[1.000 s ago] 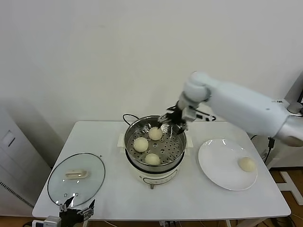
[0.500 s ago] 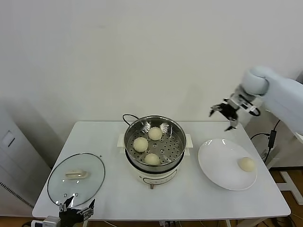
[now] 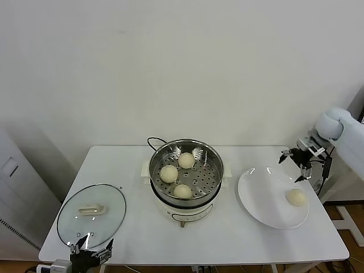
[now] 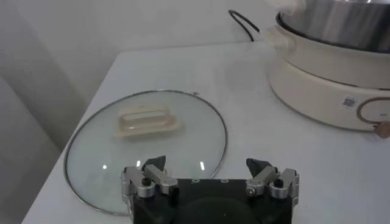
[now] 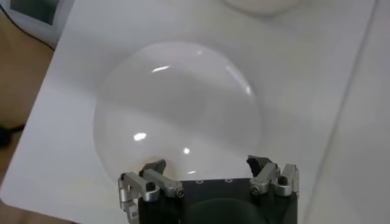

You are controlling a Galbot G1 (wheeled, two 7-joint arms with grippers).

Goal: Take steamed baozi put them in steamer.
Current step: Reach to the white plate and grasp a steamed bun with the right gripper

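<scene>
The stainless-steel steamer (image 3: 186, 149) stands mid-table with three baozi on its perforated tray: one at the back (image 3: 186, 160), one on the left (image 3: 169, 173) and one at the front (image 3: 182, 191). A fourth baozi (image 3: 296, 197) lies on the right part of the white plate (image 3: 253, 196). My right gripper (image 3: 296, 162) is open and empty, hovering above the plate's far right rim, just behind that baozi. In the right wrist view the right gripper (image 5: 206, 163) hangs over the plate (image 5: 177, 103), and the baozi on it barely shows there. My left gripper (image 3: 91, 255) is parked open at the table's front left.
A round glass lid (image 3: 91, 215) with a white handle lies flat at the table's left; it also shows in the left wrist view (image 4: 91, 152) just ahead of the left gripper (image 4: 207, 164). The steamer's white base (image 4: 329, 79) and black cord (image 3: 153, 140) are nearby. The white table (image 3: 239, 239) ends close beside the plate.
My right gripper has swung from the steamer's back rim rightwards and down to the plate's far right rim, open and empty throughout. The left arm has not moved.
</scene>
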